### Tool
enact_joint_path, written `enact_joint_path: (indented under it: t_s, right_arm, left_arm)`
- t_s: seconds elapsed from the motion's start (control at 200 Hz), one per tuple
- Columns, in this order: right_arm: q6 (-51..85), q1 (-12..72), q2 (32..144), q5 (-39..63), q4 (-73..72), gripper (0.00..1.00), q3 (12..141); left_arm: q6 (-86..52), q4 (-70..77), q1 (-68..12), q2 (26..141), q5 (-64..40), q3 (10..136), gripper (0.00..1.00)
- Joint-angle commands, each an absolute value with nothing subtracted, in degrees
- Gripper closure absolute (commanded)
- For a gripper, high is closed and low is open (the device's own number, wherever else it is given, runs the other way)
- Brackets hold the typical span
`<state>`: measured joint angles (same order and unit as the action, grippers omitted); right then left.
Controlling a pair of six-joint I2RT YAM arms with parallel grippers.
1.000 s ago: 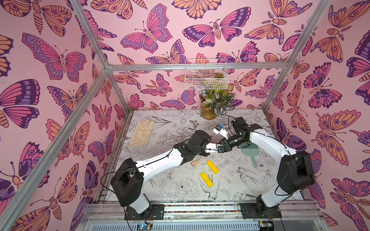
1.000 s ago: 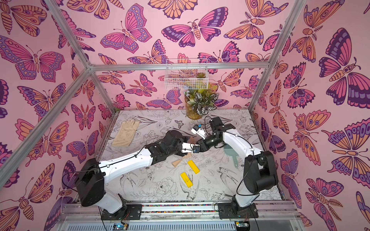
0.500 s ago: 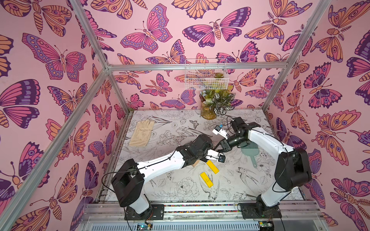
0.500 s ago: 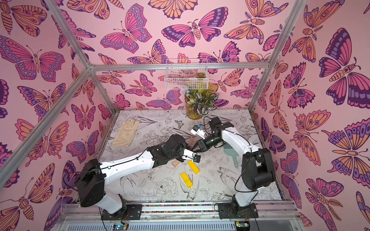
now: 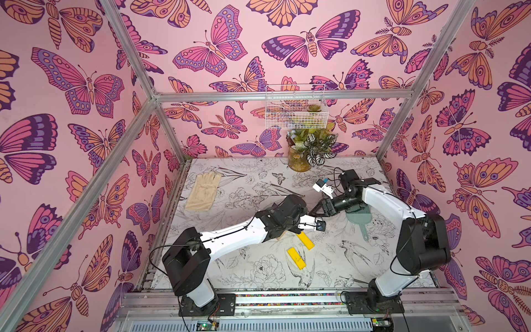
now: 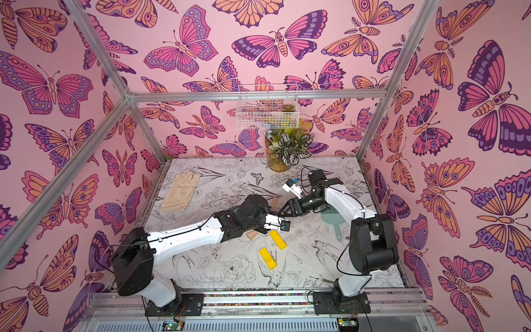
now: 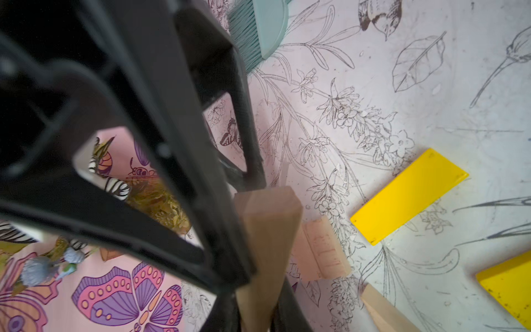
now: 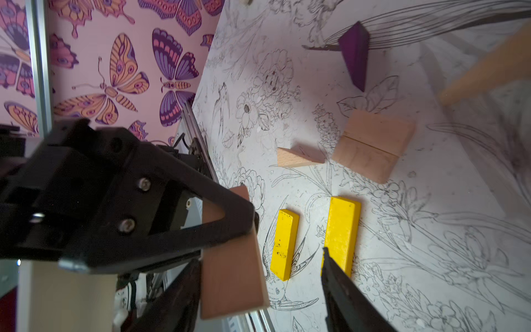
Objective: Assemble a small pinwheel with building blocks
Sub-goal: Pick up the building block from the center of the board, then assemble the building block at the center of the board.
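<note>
Your left hand (image 8: pixel 248 227) is clamped on a flat beige block (image 8: pixel 232 258) and holds it above the worktop (image 5: pixel 258 178), near the middle, where the two arms meet. In the left wrist view the same block stands pinched between the black fingers (image 7: pixel 230 230).

Your right hand (image 8: pixel 261 258) faces the left one with its jaws spread wide. The held block sits between them, close against one finger (image 8: pixel 178 290), while the other finger stands apart from it. The right hand grips nothing.

The other pieces lie loose on the worktop below the hands:
- Two beige rectangles (image 8: pixel 373 146) lie edge to edge and make a square.
- A beige wedge (image 8: pixel 298 156) lies just beside that square.
- A purple wedge (image 8: pixel 355 54) lies a short gap away from the square.
- A yellow bar (image 5: pixel 305 240) lies flat just beside the left wrist.
- A second yellow bar (image 5: pixel 296 258) lies near the first, towards the front edge, not touching it.

No blade or stem is joined to the square yet.

A cream glove (image 5: pixel 204 188) lies at the far left of the worktop. A teal brush (image 5: pixel 357 215) lies under your right forearm, and a potted plant (image 5: pixel 310 149) stands against the back wall.
</note>
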<state>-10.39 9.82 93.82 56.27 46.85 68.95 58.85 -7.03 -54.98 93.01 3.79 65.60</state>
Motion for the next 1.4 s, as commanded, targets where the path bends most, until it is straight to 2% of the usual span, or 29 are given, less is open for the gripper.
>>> enact_joint_path:
  t_s: [0.0, 0.2, 0.386, 0.631, 1.112, 1.297, 1.397]
  right_arm:
    - [1.41, 3.7, 90.48, 46.27, 34.64, 0.32, 66.36]
    - [9.08, -0.9, 81.15, 32.21, 31.7, 0.32, 62.37]
    - [13.56, -5.14, 73.22, 29.65, 29.09, 0.32, 57.34]
    - [14.45, -5.8, 68.79, 27.33, 29.07, 0.31, 54.87]
    - [14.0, -5.85, 69.91, 28.96, 29.86, 0.31, 53.95]
    - [13.41, -5.83, 69.77, 28.74, 30.35, 0.31, 53.88]
    - [13.32, -5.84, 70.13, 28.67, 30.49, 0.31, 54.05]
  left_arm:
    - [51.69, -8.41, -54.77, 96.28, -1.78, 65.67, 1.0]
    - [45.16, -12.3, -52.95, 106.46, -6.42, 74.48, 1.0]
    - [39.3, -19.79, -50.3, 116.71, -11.85, 86.73, 1.0]
    - [38.12, -31.79, -49.39, 126.85, -14.5, 100.19, 1.0]
    - [35.95, -37.96, -49.97, 133.82, -12.05, 106.78, 1.0]
    - [35.85, -37.97, -50.01, 134.35, -11.3, 105.88, 0.95]
    - [35.95, -37.94, -50.01, 134.15, -11.01, 105.34, 0.89]
